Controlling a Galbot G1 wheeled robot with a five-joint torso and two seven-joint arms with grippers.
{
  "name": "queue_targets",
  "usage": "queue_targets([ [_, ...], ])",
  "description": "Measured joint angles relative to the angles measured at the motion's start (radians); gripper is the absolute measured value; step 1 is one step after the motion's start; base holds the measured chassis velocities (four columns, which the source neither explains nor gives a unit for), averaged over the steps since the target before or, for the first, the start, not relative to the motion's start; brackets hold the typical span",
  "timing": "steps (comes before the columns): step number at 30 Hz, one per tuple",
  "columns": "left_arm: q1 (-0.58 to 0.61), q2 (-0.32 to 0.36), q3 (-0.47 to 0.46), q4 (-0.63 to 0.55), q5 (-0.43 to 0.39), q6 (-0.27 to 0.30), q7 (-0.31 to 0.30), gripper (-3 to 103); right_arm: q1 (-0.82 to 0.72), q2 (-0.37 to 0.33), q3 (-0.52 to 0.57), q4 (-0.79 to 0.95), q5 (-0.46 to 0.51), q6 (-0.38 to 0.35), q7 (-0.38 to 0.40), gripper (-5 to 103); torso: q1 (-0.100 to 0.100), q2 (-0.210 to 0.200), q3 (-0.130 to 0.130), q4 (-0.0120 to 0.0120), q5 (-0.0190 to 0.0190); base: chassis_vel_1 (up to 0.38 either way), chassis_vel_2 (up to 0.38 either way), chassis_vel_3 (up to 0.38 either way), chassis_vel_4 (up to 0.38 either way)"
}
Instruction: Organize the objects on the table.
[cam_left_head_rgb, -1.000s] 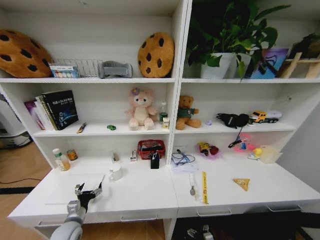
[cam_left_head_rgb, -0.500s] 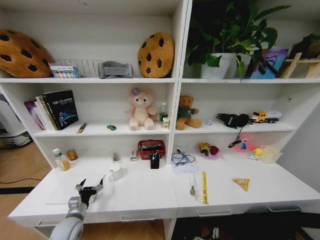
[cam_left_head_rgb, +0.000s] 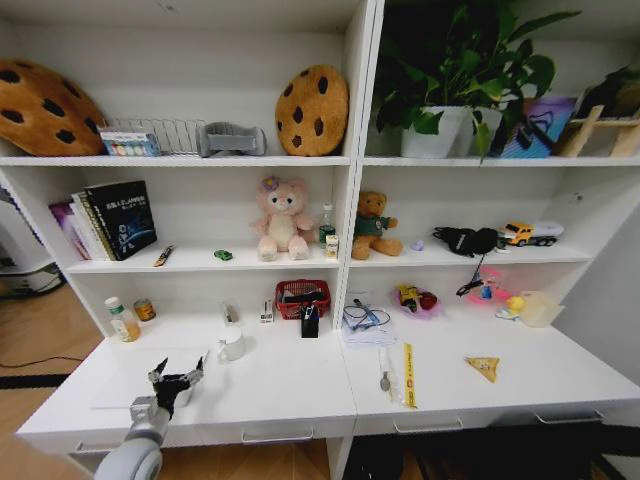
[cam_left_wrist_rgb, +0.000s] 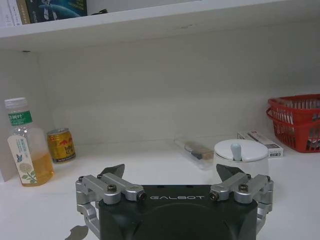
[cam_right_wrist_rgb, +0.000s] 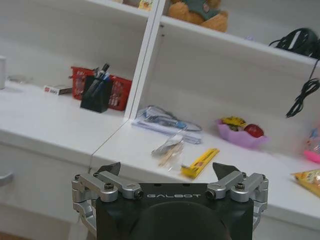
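Small clutter is spread along the white table (cam_left_head_rgb: 290, 385); both grippers are seen with jaws spread wide and nothing held.

On the left half of the table, a clear bottle with a green label (cam_left_wrist_rgb: 22, 142) is stood at the back beside a small gold can (cam_left_wrist_rgb: 61, 145); a white lidded cup (cam_left_wrist_rgb: 240, 156) is placed nearer the middle, with a red basket (cam_left_wrist_rgb: 296, 122) and a black pen holder (cam_right_wrist_rgb: 96, 92) behind it. On the right half, a packet of sticks (cam_right_wrist_rgb: 169, 148) and a yellow strip (cam_right_wrist_rgb: 200, 163) are laid side by side. A tiny green toy car (cam_left_head_rgb: 223, 255) is located on the shelf above. The left gripper (cam_left_head_rgb: 177, 378) is held just above the table's left front area, short of the cup. The right gripper (cam_right_wrist_rgb: 167, 176) is positioned off the table's front edge, facing the strip.
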Motion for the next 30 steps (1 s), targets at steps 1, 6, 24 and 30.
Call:
queue_targets([
  [1, 0.000, -0.002, 0.002, -0.005, 0.002, 0.000, -0.001, 100, -0.005, -0.001, 0.029, 0.056, 0.030, -0.008, 0.003, 100, 0.000, 0.000, 0.000, 0.0000, 0.0000, 0.000, 0.000, 0.000, 0.000],
  [6, -0.001, -0.005, 0.004, -0.007, 0.004, 0.000, -0.002, 100, 0.027, -0.005, 0.099, 0.163, 0.115, -0.098, -0.013, 100, 0.000, 0.000, 0.000, 0.0002, 0.0000, 0.000, 0.000, 0.000, 0.000],
  [24, 0.024, -0.047, -0.035, -0.036, -0.001, -0.013, -0.009, 100, 0.312, -0.127, 0.191, 0.369, 0.489, -0.479, 0.040, 100, 0.000, 0.000, 0.000, -0.0001, 0.0000, 0.000, 0.000, 0.000, 0.000],
  [30, 0.038, -0.060, -0.031, -0.040, 0.010, -0.015, -0.008, 100, 0.294, -0.091, 0.173, 0.370, 0.471, -0.456, 0.062, 95, 0.000, 0.000, 0.000, 0.0002, -0.0001, 0.000, 0.000, 0.000, 0.000],
])
